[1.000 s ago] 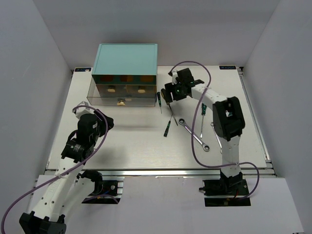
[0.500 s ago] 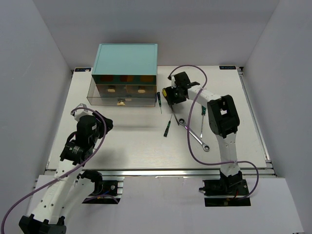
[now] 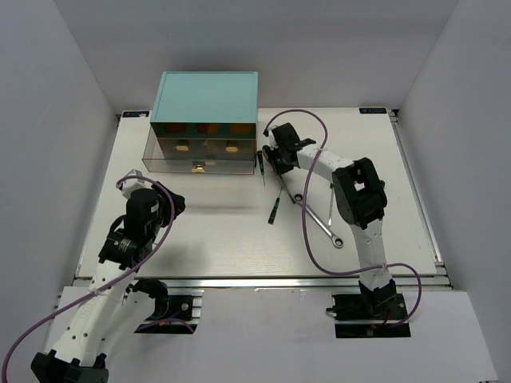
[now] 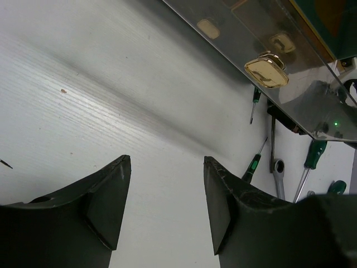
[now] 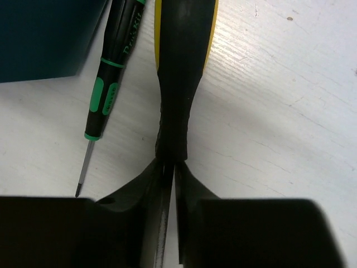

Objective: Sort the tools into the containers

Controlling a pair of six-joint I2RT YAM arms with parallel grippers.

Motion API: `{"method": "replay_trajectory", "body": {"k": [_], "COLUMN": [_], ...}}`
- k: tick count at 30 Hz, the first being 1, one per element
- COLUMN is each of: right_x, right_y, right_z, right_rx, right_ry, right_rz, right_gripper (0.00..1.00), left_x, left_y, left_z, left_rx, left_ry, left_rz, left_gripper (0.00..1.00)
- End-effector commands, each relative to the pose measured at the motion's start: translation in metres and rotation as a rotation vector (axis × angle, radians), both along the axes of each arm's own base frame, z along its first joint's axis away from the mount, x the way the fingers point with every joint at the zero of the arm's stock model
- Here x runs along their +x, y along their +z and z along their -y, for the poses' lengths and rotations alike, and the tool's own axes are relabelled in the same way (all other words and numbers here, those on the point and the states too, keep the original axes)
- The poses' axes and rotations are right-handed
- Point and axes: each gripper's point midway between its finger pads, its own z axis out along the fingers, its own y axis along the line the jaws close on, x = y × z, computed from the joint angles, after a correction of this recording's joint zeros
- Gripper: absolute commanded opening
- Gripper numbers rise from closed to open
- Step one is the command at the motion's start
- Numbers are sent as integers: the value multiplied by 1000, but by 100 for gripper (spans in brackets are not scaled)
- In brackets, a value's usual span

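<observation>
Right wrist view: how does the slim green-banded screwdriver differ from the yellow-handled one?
Handle: the green-banded screwdriver is slim, black with green bands; the yellow-handled screwdriver is far thicker, black with yellow sides. State: the green-banded one lies free beside the teal cabinet; the yellow-handled one's shaft is pinched in the right tool. Shared: both have black handles and run roughly parallel, shafts toward the camera.

desk (image 5: 268, 84) is white with a fine brushed grain, mostly matt with a soft sheen. drawer front (image 4: 234, 39) looks like glossy see-through plastic, knob (image 4: 266, 71) shiny gold metal. small screwdriver (image 5: 109, 89) has a smooth black and green plastic handle, big screwdriver (image 5: 181, 67) a rubbery-looking black and yellow grip. wrench (image 4: 277, 167) is polished silver metal. left end effector (image 4: 166, 167) is matt black plastic, scuffed at the edges
</observation>
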Motion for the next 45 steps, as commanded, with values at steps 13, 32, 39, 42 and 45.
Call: {"method": "replay_trajectory", "body": {"k": [13,32,39,42,45], "right_x": [-10,-8,-39,-48,-54], "right_y": [43,303,343,338,332], "right_z": [2,-8,-94,-129,-158], "right_rx": [308,469,280,214,181], "right_ry": [38,343,738,836,887], "right_rz": [-155,561,819,853,910], "right_gripper": [0,0,0,0,0], "left_x": [-3,0,2,2,3], "left_y": [-2,1,4,5,6], "left_z": [0,-2,-3,-2,1], "left_rx": [-13,-7,-3,-10,-18], "left_ry": [2,14,16,12,1], "left_rz": [6,20,43,51,58], "left_gripper": [65,65,65,65,65]}}
